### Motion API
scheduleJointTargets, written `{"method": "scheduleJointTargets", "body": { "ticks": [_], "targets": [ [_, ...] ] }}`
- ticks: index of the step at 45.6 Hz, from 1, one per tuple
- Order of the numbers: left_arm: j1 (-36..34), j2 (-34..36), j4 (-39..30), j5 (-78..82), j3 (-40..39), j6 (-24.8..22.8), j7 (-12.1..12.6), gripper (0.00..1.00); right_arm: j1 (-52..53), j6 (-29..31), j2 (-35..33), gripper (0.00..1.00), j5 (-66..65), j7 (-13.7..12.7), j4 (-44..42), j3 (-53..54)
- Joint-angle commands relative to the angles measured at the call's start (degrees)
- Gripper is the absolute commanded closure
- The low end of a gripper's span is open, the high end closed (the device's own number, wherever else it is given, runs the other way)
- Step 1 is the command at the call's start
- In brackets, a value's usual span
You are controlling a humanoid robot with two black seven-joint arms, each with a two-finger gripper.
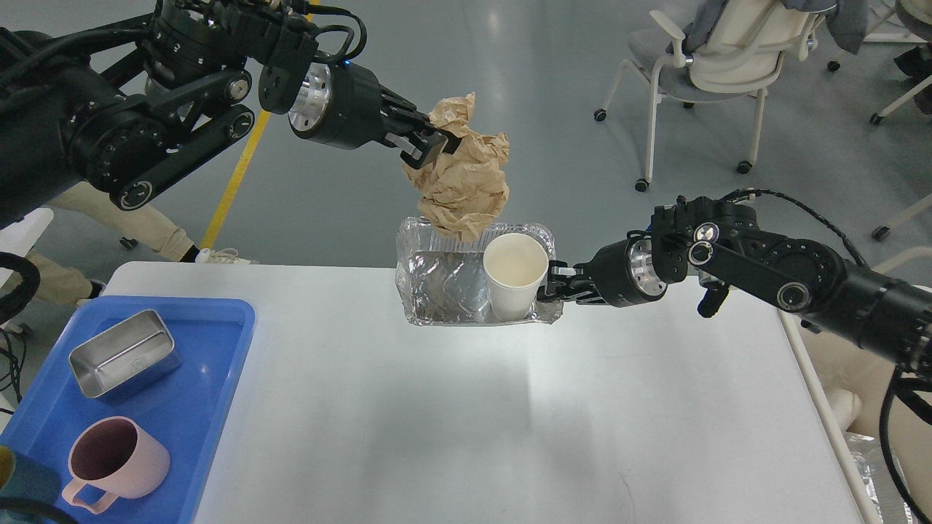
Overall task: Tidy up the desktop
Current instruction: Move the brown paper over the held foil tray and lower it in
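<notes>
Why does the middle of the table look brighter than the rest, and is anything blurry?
Head view: overhead light reflects as a pale patch on the desktop; the foil tray glints; the crumpled brown paper and the paper cup look sharp, no evident motion blur.

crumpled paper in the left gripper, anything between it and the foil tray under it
Nothing visible blocks it. The crumpled brown paper, shut in the left gripper, hangs right above the foil tray. A white paper cup stands in the tray's right end, where the right gripper is, so only the left part is free.
</notes>
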Motion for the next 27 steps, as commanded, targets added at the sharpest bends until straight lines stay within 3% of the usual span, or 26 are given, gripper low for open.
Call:
{"method": "scheduleJointTargets", "body": {
  "ticks": [1,27],
  "targets": [
    [0.3,0.7,-0.2,0.1,0.1,-1.2,0.0,0.88,0.0,0.0,-0.1,1.0,0.0,0.0,-0.1,0.1],
    [0.8,0.8,-0.7,0.2,8.0,-1.6,-1.4,0.87,0.2,-0.1,-0.1,1.0,0.0,0.0,0.1,0.1]
  ]
}}
